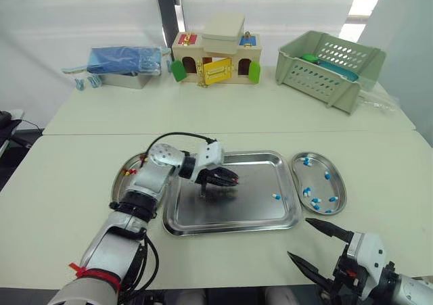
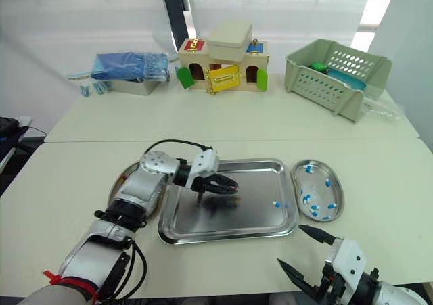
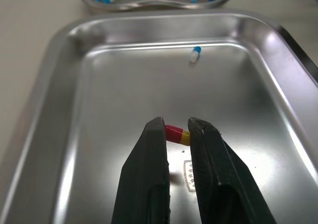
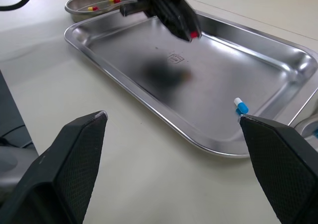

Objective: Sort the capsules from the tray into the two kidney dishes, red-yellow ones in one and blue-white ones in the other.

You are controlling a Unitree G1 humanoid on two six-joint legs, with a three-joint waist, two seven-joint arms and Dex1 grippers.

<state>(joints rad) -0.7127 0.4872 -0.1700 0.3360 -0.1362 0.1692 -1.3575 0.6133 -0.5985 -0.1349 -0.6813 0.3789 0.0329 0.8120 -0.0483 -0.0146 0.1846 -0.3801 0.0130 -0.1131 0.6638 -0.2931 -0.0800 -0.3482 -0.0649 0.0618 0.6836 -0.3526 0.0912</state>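
Observation:
A steel tray point(image 1: 270, 215) lies in front of me. My left gripper point(image 1: 232, 180) hovers over the tray's middle, shut on a red-yellow capsule point(image 3: 177, 134) held between its fingertips. One blue-white capsule point(image 1: 276, 197) rests near the tray's right side. The left kidney dish point(image 1: 120, 183) holds red-yellow capsules point(image 1: 128, 172), partly hidden by my arm. The right kidney dish point(image 1: 338, 183) holds several blue-white capsules point(image 1: 316, 201). My right gripper point(image 1: 306, 241) is open, low at the table's near edge, right of the tray.
On the far table stand a toy house point(image 1: 216, 51), a blue-filled metal box point(image 1: 125, 65) and a green basket point(image 1: 329, 68). A seam between the two tables runs behind the tray.

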